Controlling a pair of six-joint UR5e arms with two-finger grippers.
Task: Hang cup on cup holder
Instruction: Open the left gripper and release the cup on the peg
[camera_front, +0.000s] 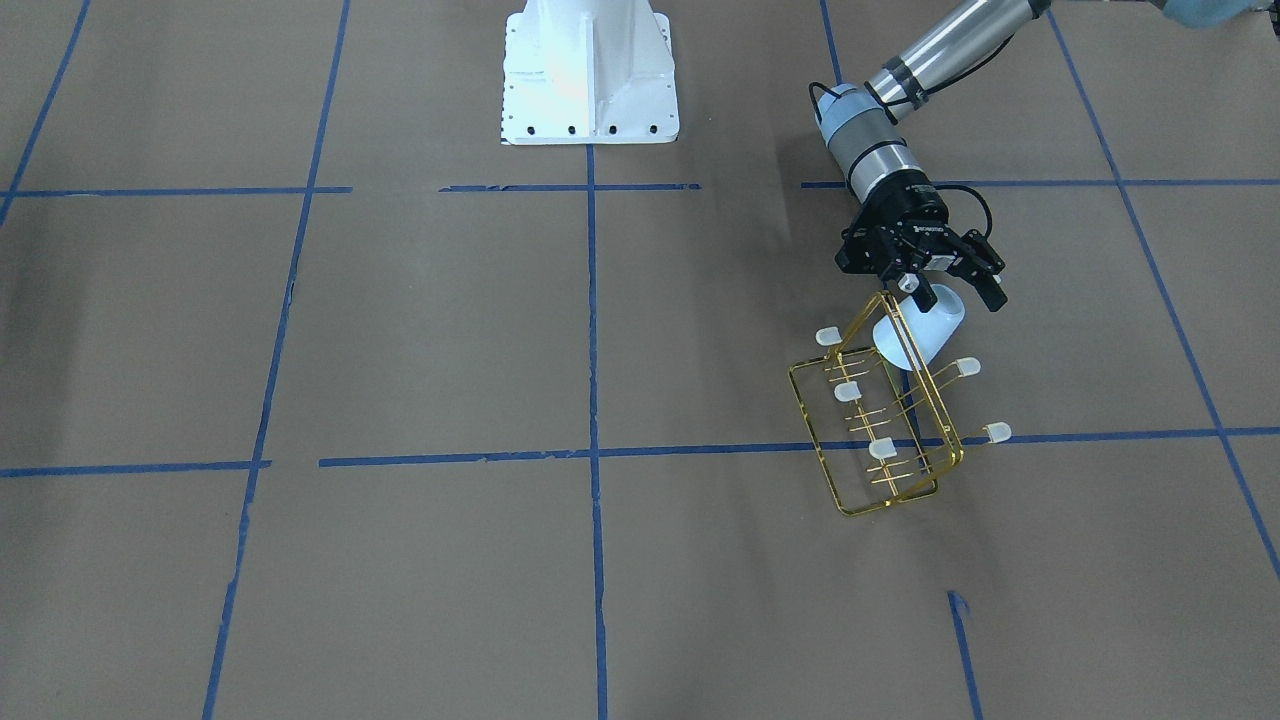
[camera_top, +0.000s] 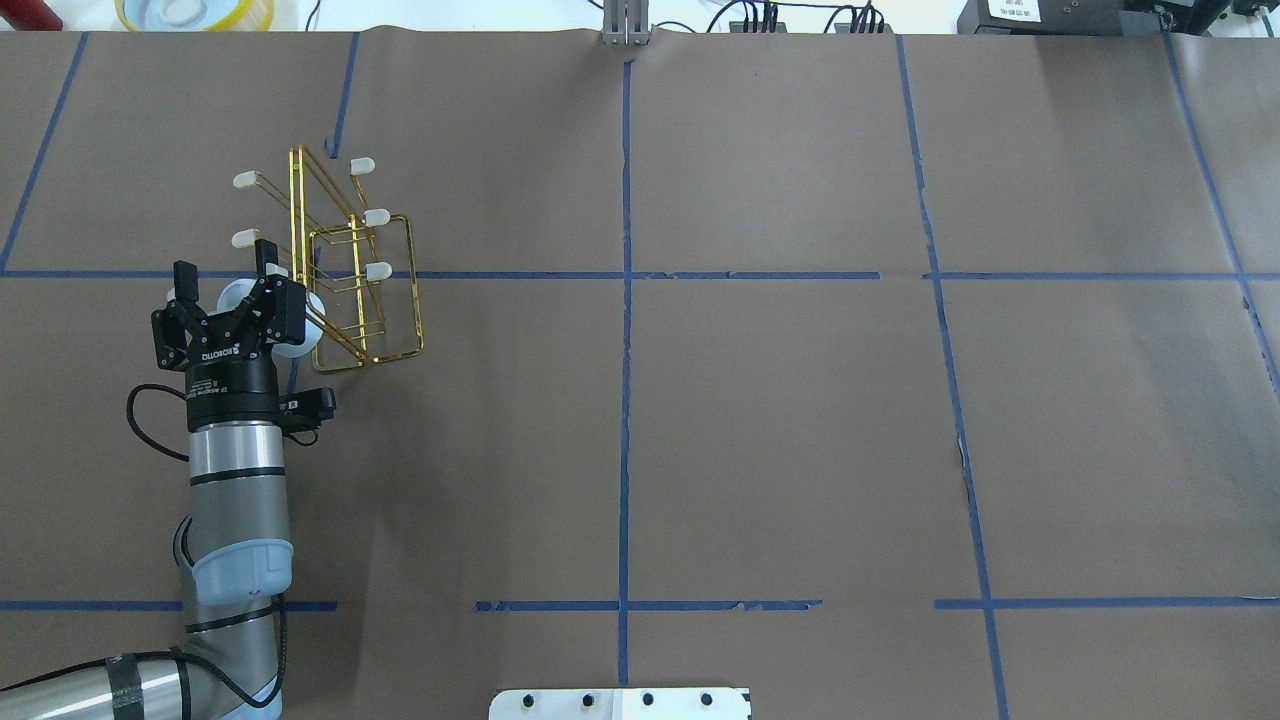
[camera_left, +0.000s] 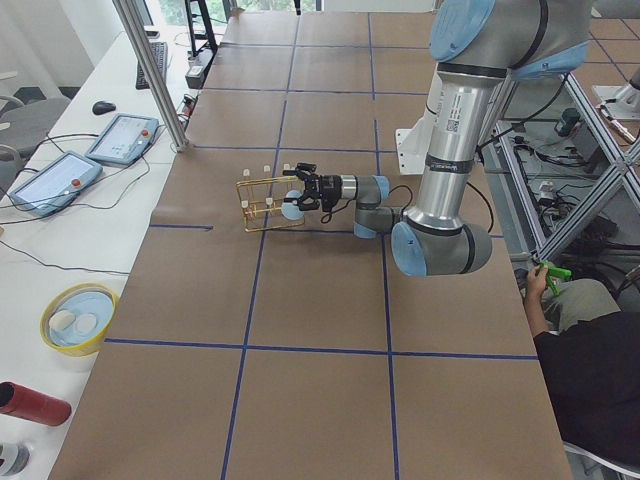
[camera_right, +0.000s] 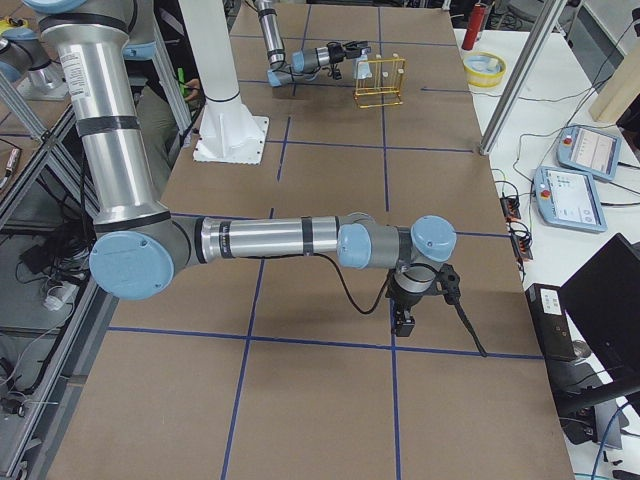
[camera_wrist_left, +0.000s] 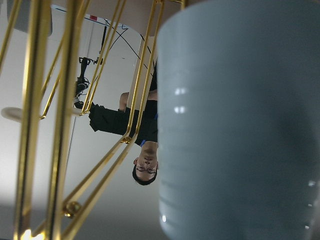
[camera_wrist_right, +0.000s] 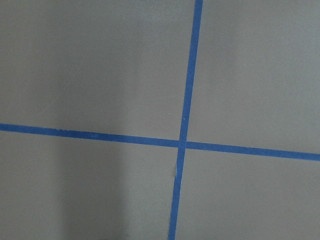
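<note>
The cup sat tilted over a prong of the cup holder, with the left end effector spread around it, so hanging seemed done and next came a straight, gentle withdrawal.

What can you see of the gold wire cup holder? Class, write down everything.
The cup holder is thin, shiny gold wire: a rectangular base frame, an upright loop and slanted prongs on both sides, five showing whitish caps. It stands upright on the brown table, on the robot's left, across a blue tape line. The pale cup sits tilted at the end nearest the robot, seemingly over a prong, with the left tool open around it.
</note>
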